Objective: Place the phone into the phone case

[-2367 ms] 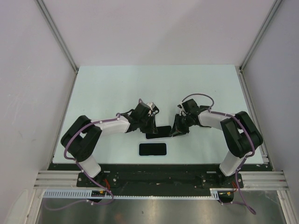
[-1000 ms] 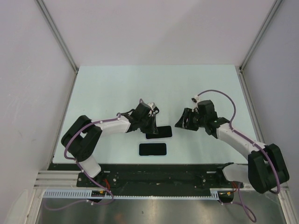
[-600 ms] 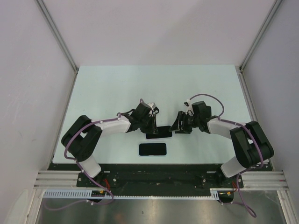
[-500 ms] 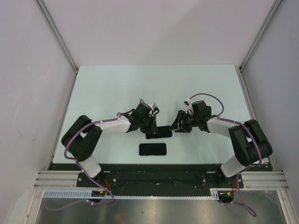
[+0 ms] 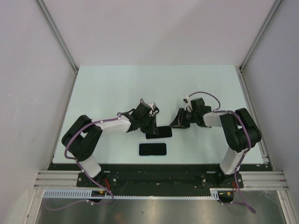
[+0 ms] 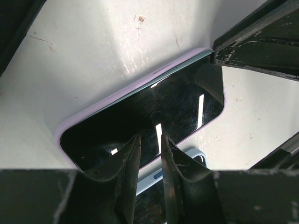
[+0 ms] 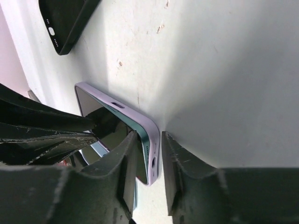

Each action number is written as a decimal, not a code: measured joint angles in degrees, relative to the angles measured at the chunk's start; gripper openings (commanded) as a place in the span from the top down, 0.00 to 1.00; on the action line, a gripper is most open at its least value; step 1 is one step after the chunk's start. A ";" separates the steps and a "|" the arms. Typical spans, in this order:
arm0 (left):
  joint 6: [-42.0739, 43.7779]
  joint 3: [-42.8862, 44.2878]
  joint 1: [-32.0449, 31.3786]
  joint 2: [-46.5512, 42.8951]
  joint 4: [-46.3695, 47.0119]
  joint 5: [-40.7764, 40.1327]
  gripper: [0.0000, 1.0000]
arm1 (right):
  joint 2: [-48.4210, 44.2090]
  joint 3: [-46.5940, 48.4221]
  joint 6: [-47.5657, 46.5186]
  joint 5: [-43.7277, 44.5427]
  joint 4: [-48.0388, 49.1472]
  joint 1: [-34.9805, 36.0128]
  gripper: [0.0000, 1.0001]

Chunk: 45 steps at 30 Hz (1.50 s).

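Left arm (image 5: 110,125): elbow folded back toward the surface's (image 5: 140,88) near-left corner, forearm running right toward the middle, wrist low over the surface. Right arm (image 5: 233,126): folded tight near the right edge, elbow up, forearm pointing left, wrist also low. The two wrists face each other across the phone (image 5: 160,132).

The phone has a dark screen and a teal edge; the lilac rim around it is the case. It sits in the near half of the surface, about midway between the left and right edges, long side running left to right. From the wrist views I see one side raised a little. How steeply, I cannot tell.

Left claw (image 6: 149,138): narrow, over the phone's screen. Both fingertips are over the glass.

Right claw (image 7: 148,140): narrow gap, fingers straddling the phone's short end at the corner. One finger is against the screen side, the other just beside the lilac rim. I cannot tell whether it is actually clamping or only close around it.

Phone case (image 5: 153,149): lilac, around the phone. Another dark-faced thing, with a light blue rim, lies flat between the phone and the near edge. It is near the phone but not touching it, and neither claw is on it.
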 measured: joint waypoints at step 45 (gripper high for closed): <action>2.27 1.79 -0.87 -3.48 -7.02 -4.92 0.40 | -15.08 11.63 -7.72 39.50 -27.06 17.27 0.88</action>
